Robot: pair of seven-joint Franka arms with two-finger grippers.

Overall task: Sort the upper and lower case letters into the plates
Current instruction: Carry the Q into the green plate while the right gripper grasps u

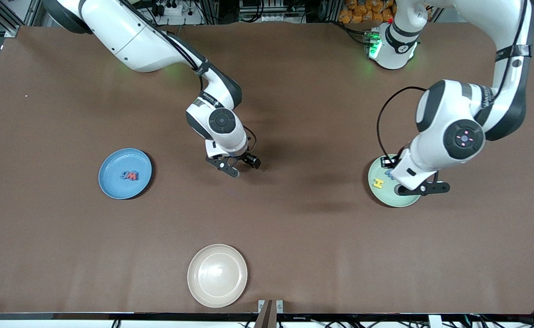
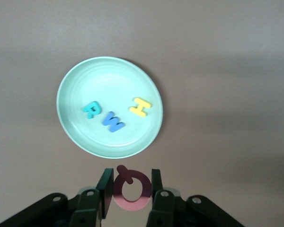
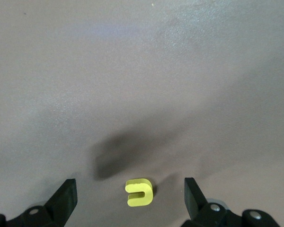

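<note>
Front view: left gripper (image 1: pixel 424 188) over pale mint green plate (image 1: pixel 376 193), blue plate (image 1: pixel 112 187) holding what look like two letters; left wrist: jaws clamp red foam Q (image 2: pixel 131 187); right wrist: right gripper (image 3: pixel 130 201) spread wide, empty, above yellow foam u (image 3: pixel 140 192) on table (image 3: pixel 142 71).

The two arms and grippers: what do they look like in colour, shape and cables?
Both arms are glossy white with rounded dark grey joints and round black joint caps. A thin black cable runs along each. The left gripper and the right gripper are black, with two flat fingers.
</note>
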